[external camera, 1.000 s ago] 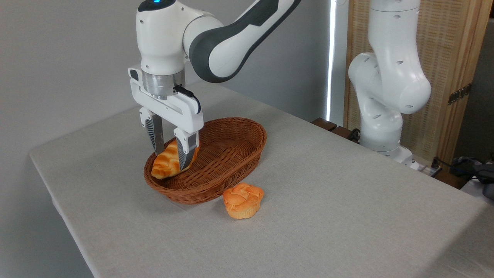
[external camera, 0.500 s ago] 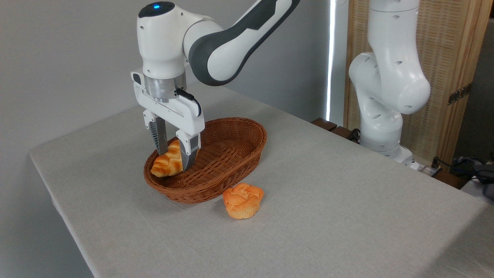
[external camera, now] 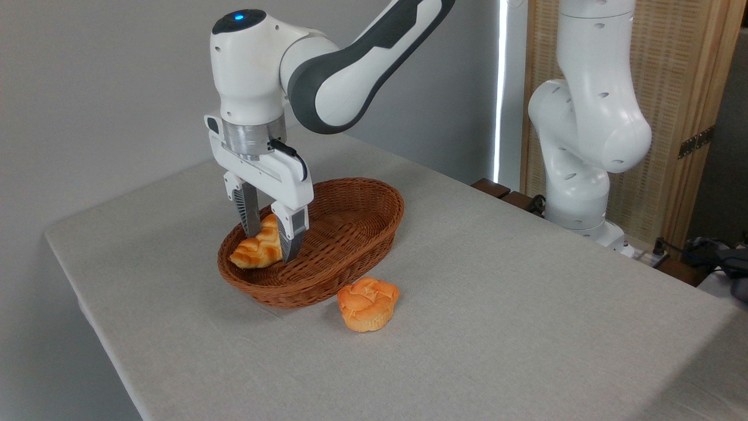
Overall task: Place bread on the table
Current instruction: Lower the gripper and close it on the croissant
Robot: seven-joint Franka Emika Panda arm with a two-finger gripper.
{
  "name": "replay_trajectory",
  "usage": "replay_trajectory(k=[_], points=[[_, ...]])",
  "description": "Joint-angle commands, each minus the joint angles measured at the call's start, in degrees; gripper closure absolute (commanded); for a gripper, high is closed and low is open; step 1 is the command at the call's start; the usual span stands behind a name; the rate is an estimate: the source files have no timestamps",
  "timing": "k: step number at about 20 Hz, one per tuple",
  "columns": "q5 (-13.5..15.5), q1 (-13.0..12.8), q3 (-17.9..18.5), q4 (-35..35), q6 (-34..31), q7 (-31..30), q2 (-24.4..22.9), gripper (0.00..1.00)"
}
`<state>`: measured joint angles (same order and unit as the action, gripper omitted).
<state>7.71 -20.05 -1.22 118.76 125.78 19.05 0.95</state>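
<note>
Compared with a second ago, the bread (external camera: 258,248), between the open gripper (external camera: 270,242) fingers, has stayed in place inside the basket (external camera: 350,234) near the table's (external camera: 497,327) far-left corner, so removal remains undone.

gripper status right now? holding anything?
Gripper: open around the bread, fingers either side of the loaf, which is tilted at the left end of the basket.

Single high oblique view across table (external camera: 526,327)
</note>
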Motion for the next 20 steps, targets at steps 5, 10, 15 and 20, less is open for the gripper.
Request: replay_trajectory(k=[5, 10, 15, 20], points=[[-0.68, -0.69, 0.61, 2.0, 0.61, 4.33, -0.08, 0.96], [-0.76, -0.69, 0.7, 2.0, 0.43, 4.69, -0.16, 1.0], [-0.76, -0.6, 0.7, 1.91, 0.43, 4.69, -0.34, 1.0], [-0.76, -0.6, 0.7, 1.91, -0.01, 5.74, -0.6, 1.0]])
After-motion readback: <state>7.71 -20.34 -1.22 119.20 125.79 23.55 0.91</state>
